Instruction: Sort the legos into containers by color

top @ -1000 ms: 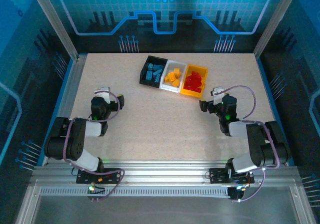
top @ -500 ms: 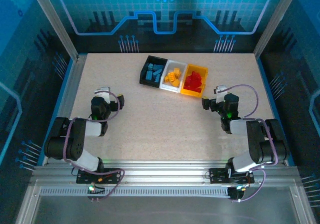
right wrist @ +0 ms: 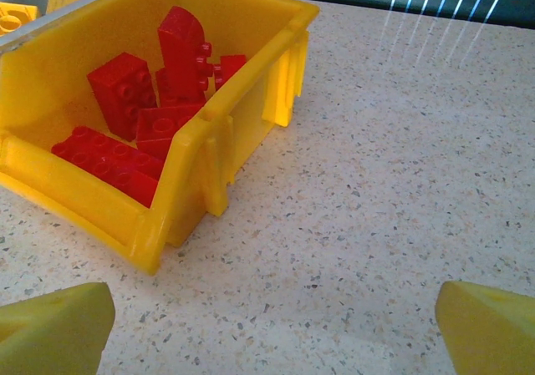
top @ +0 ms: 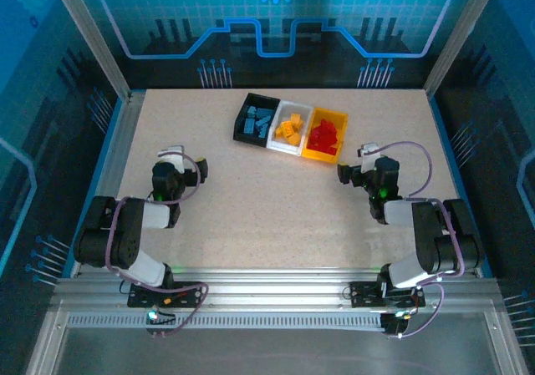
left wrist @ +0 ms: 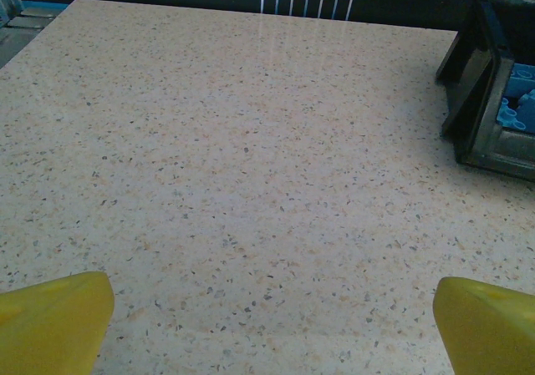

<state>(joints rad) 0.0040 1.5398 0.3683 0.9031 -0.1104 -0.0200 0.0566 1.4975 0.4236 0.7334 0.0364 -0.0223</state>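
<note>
- Containers: three joined bins sit in a row at the far middle of the surface (top: 251, 208). From my left they are the black bin (top: 240, 124), the white bin (top: 282, 148) and the yellow bin (top: 318, 155).
- Legos: the blue bricks (top: 261, 123) lie in the black bin, the yellow-orange bricks (top: 290, 129) in the white bin, and the red bricks (top: 327, 133) in the yellow bin. Close up through the right wrist camera, I see only red pieces inside the yellow bin.
- Left end effector (top: 185, 161): it is spread wide and holds nothing. It is low over bare surface, well apart from the bins. Its wrist camera shows the black bin's corner off to the right.
- Right end effector (top: 354, 163): it too is spread wide and holds nothing. It is near the yellow bin's front right corner, not touching it.
- Progress: I can find no loose brick on the surface in any view, and each bin appears to hold a single color. I judge the sorting finished, or very nearly so.
- What is left: at most a check for a stray piece hidden behind the arms or the bin walls, which I cannot rule out.
</note>
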